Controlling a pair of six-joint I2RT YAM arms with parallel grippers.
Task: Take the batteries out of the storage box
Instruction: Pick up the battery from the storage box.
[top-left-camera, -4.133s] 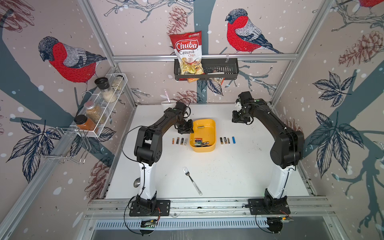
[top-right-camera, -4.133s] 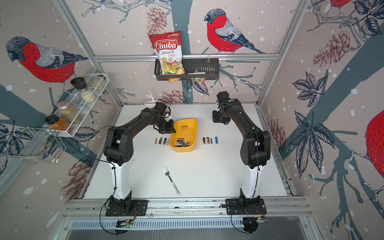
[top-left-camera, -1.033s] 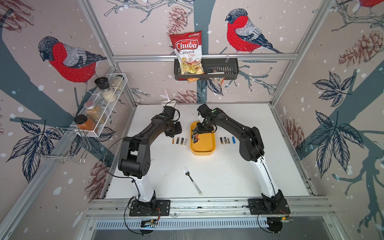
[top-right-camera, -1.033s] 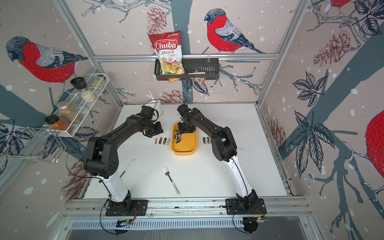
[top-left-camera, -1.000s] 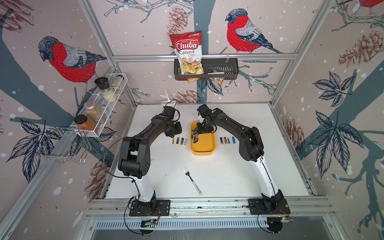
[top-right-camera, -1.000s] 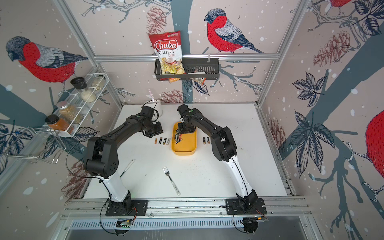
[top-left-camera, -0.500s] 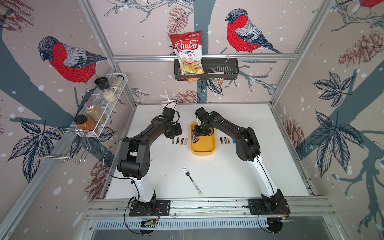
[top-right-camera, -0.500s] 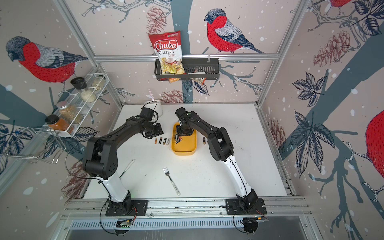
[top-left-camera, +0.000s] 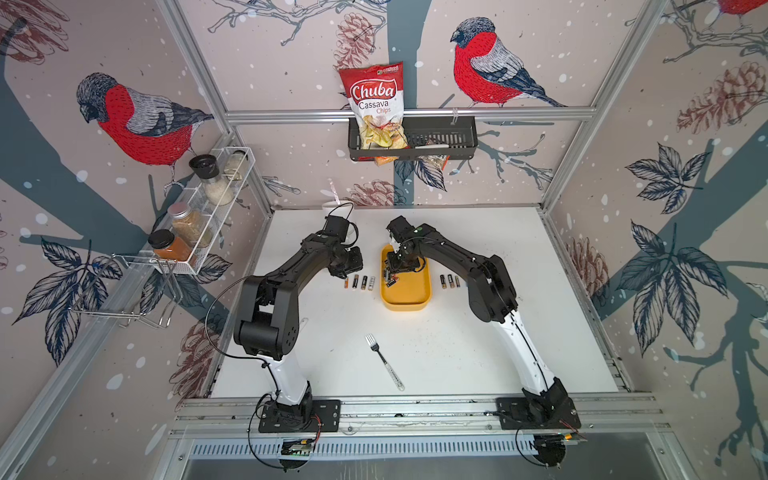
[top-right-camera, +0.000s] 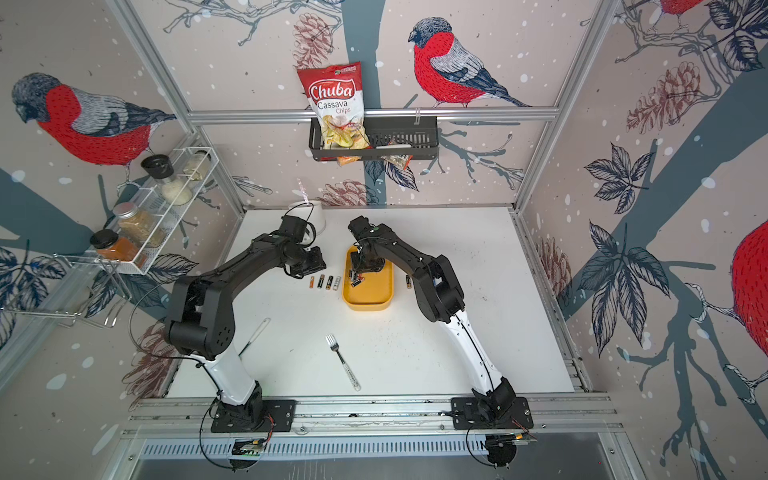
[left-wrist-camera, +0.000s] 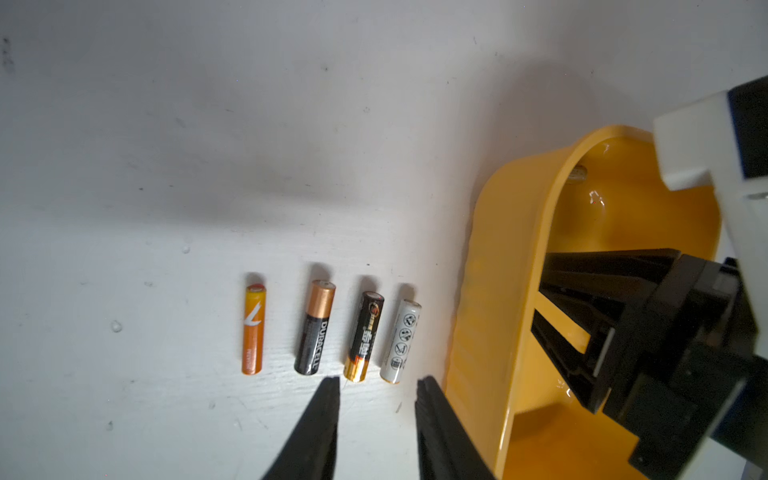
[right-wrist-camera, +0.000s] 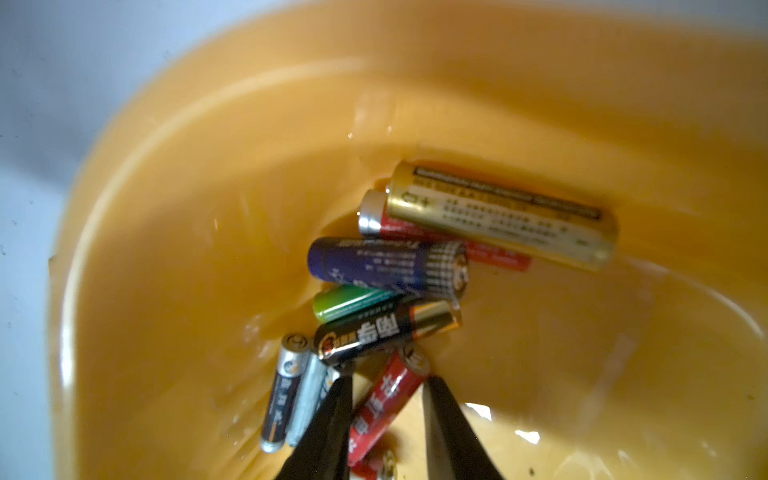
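Note:
The yellow storage box (top-left-camera: 405, 305) (top-right-camera: 368, 305) lies mid-table. Several batteries are heaped at its far left end (top-left-camera: 390, 279); up close I see gold (right-wrist-camera: 503, 216), blue (right-wrist-camera: 386, 264), green (right-wrist-camera: 349, 301), black (right-wrist-camera: 382, 336) and red (right-wrist-camera: 382, 411) ones. My right gripper (right-wrist-camera: 386, 378) (top-left-camera: 392, 275) reaches into the box, open, with its fingers either side of the red battery. Several batteries (top-left-camera: 359, 282) (left-wrist-camera: 332, 332) lie in a row left of the box. My left gripper (left-wrist-camera: 376, 380) (top-left-camera: 349, 266) hovers by that row, open and empty. Four more batteries (top-left-camera: 450, 281) lie right of the box.
A fork (top-left-camera: 384, 361) lies toward the front. A white-handled utensil (top-right-camera: 255, 334) lies by the left arm's base. A white cup (top-right-camera: 309, 214) stands at the back behind the left arm. The black wall basket (top-left-camera: 440, 139) and the wire spice rack (top-left-camera: 208, 199) hang above.
My right arm swung from the back right into the box, and its jaws have just narrowed around the red battery. My left gripper drew back from the box to beside the left row.

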